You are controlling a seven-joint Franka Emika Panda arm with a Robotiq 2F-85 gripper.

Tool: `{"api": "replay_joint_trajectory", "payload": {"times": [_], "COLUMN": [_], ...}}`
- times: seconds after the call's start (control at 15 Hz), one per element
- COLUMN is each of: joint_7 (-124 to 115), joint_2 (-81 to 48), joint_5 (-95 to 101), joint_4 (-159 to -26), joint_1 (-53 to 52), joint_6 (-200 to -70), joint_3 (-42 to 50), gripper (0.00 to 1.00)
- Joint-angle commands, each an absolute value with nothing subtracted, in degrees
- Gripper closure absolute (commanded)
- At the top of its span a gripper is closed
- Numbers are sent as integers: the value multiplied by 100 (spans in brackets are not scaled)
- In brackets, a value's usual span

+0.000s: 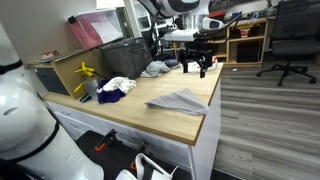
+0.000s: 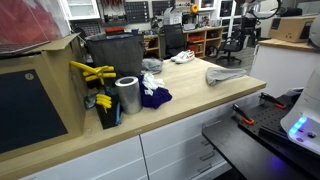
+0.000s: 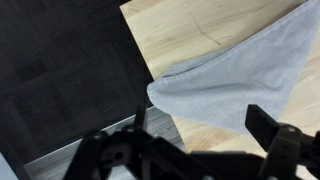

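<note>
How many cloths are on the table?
4: gray towel near the gripper, blue cloth and white cloth heaped beside the metal can, gray bundle farther back. Others may hide in the heap.

In the wrist view the grey cloth (image 3: pixel 235 85) is running off the right edge. The gripper (image 3: pixel 203 122) is showing only as dark, blurred fingers, with its body being cut off at the bottom. In an exterior view the gripper (image 1: pixel 197 62) is appearing too small for telling its fingers apart, and a white rounded shape (image 1: pixel 25 120) is spilling past the right edge.
</note>
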State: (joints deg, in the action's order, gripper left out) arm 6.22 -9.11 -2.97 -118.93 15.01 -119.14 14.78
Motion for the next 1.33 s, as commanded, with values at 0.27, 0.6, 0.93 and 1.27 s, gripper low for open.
{"api": "replay_joint_trajectory", "payload": {"times": [0.27,0.6,0.93,1.27], "joint_7": [1169,1691,1977,2090], "joint_2": [-1274,-1893,-2421,-2918], "joint_5": [-629,-1075,-1282,-1275], "joint_4": [-11916,-11680,-11306,-10913], "joint_1": [1614,1858,2172,2451], "joint_6": [-11933,-11941,-11874,-11761], "joint_3": [1354,1302,1263,1181], "gripper": [0,0,0,0]}}
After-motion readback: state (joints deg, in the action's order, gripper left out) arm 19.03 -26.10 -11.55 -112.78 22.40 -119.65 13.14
